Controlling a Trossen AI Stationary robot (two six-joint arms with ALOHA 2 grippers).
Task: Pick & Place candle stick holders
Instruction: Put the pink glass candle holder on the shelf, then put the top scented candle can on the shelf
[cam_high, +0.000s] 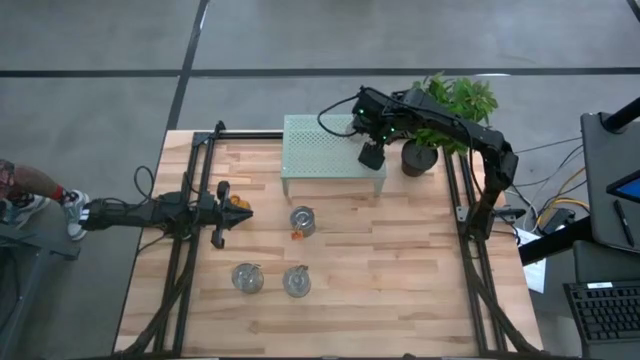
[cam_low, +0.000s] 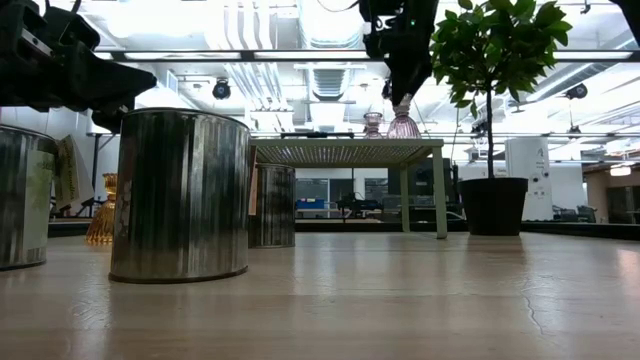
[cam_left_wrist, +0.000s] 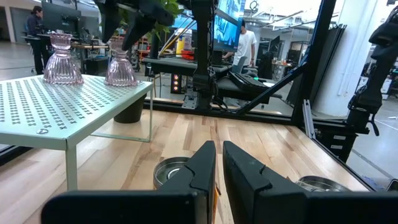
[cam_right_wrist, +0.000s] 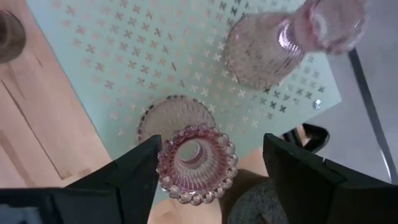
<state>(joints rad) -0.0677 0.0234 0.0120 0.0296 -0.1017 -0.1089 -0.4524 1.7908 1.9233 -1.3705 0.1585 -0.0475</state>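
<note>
Low view: wood tabletop (cam_low: 400, 300), workshop behind | right hand (cam_right_wrist: 208, 168) spread over pink holder (cam_right_wrist: 196, 163) on shelf (cam_high: 330, 150) | left hand (cam_left_wrist: 217, 171) pressed together beside amber holder (cam_high: 238, 203), half hidden

Two pink candle holders (cam_right_wrist: 198, 163); one amber holder (cam_high: 238, 203); three silvery jars (cam_high: 301, 220); one mesh shelf (cam_high: 320, 150); one potted plant (cam_high: 452, 105).

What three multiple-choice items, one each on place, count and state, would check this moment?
1. Where do the pale pink ribbed glass candle holders stand?
A. on the pale green mesh metal shelf
B. on the wooden table
C. in the plant pot

2. How many silvery round jars stand on the light wooden table?
A. one
B. three
C. five

3. The right tool is:
A. shut on a holder
B. open around a holder
C. out of view

Key: A, both stand on its top; B, three show from above; B, fingers stand clear either side.
</note>
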